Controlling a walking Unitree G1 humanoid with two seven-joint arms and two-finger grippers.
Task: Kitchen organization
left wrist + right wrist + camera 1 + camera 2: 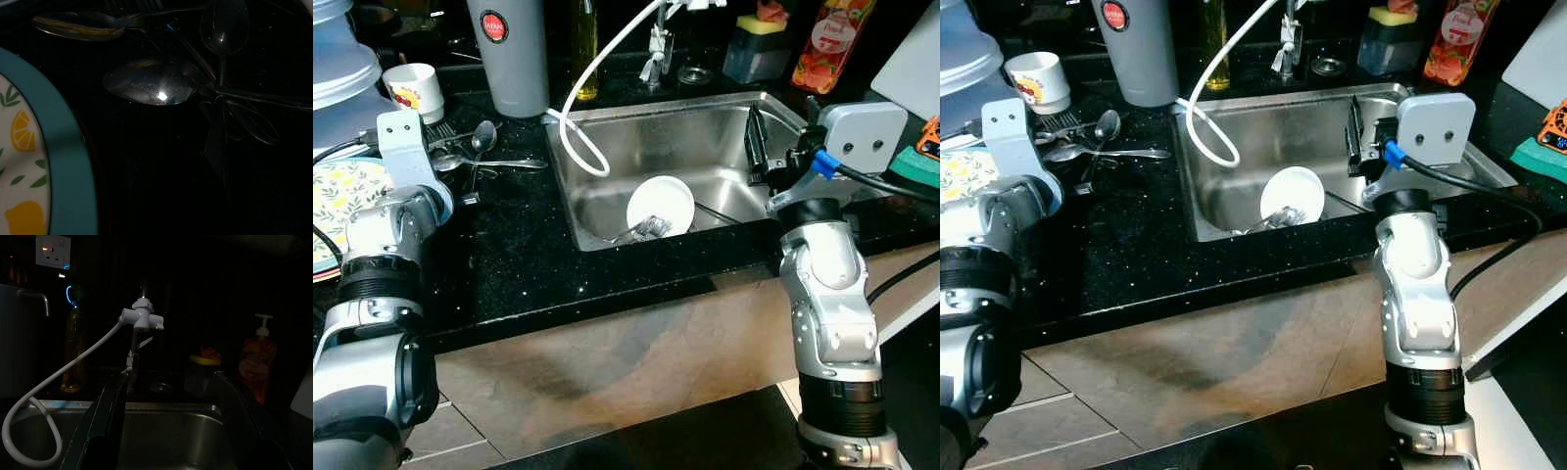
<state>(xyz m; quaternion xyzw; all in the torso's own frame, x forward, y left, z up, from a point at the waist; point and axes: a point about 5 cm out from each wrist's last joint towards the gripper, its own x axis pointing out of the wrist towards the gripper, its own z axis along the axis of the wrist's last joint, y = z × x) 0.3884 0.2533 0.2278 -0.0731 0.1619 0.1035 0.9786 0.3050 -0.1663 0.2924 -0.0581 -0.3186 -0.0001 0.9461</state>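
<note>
Stainless steel sink (724,132) is sitting in a black speckled surface (509,264), with a white bowl (660,204) lying tilted on its side at the near left of the basin, cutlery poking from it. The right gripper (168,423) is hovering over the sink's right edge, its two fingers spread wide and holding nothing. A white hose (592,88) is looping down into the basin's far left corner. Spoons (480,147) are lying on the surface left of the sink, just right of a lemon-patterned plate (29,161); the left gripper's state cannot be told.
</note>
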